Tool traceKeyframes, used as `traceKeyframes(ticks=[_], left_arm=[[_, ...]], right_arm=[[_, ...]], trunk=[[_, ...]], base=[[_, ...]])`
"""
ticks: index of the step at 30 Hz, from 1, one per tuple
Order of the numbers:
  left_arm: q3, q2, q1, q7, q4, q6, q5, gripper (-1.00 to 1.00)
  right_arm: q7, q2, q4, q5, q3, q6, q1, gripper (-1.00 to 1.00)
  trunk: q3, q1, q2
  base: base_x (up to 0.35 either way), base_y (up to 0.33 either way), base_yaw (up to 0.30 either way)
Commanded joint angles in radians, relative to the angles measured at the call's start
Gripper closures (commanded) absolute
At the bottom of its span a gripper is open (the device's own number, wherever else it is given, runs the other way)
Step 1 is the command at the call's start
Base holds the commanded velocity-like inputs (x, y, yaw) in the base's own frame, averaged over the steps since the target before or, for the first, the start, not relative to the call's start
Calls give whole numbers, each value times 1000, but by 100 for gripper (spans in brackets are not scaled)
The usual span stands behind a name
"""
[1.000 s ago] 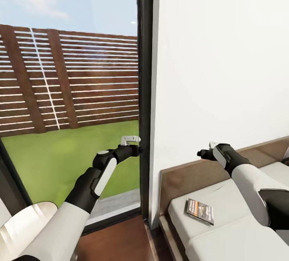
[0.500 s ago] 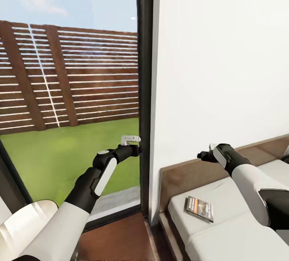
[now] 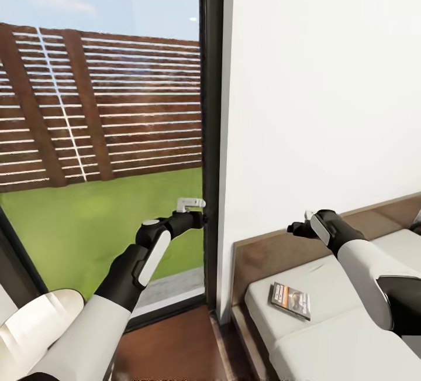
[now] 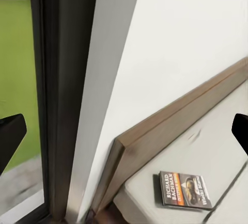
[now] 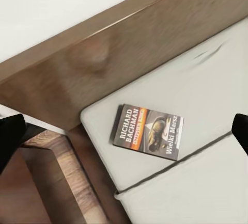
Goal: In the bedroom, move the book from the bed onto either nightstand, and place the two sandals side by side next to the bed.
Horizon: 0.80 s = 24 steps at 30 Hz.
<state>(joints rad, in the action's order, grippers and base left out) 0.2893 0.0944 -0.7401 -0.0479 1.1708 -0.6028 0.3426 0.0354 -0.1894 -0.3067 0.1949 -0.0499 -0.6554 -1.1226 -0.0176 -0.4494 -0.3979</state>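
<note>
The paperback book (image 3: pixel 290 301) is lying flat on the off-white mattress of the bed (image 3: pixel 351 346), near the mattress corner closest to the dark-brown headboard (image 3: pixel 263 258) and the window-side edge of the frame; its cover is facing up, and an orange band and white lettering are being shown in the right wrist view (image 5: pixel 148 130) and the left wrist view (image 4: pixel 184 190). Nothing is being held by either arm. The left gripper (image 3: pixel 192 202) is being carried in front of the dark window frame (image 3: pixel 210 135), well apart from the book; in its wrist view two dark fingertips (image 4: pixel 10 136) are standing at opposite edges, so the jaws are judged to be spread wide and empty. The right gripper (image 3: pixel 305 217) is being held above the headboard, short of the book, and its dark fingertips (image 5: pixel 9 133) are likewise set far apart with nothing between them. Several risks are being noted. The book is thin and lying flush on a soft surface, so a descending finger may press it into the mattress or push it toward the frame edge, from where it could drop into the gap beside the bed. The left arm is hanging close to the window frame, and a swing toward the bed may strike the frame or the white wall (image 3: pixel 321 76). A grip taken on the cover alone could let the pages fan open.
</note>
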Motion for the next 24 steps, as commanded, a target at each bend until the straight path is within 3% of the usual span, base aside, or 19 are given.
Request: traceKeyframes(ticks=[1,24], left_arm=[[-1,0,-1,-2,1,-5,1,-100],[-2,1,-1,-3,4,-6,4,-100]], right_arm=[[4,-1,-2,9,-6,-4,-1,-100],[6,-1,-2,8,-5,-6,0,-100]], trunk=[[-3,-1,-2],[-40,-1,-2]], base=[[0,0,0],[0,0,0]])
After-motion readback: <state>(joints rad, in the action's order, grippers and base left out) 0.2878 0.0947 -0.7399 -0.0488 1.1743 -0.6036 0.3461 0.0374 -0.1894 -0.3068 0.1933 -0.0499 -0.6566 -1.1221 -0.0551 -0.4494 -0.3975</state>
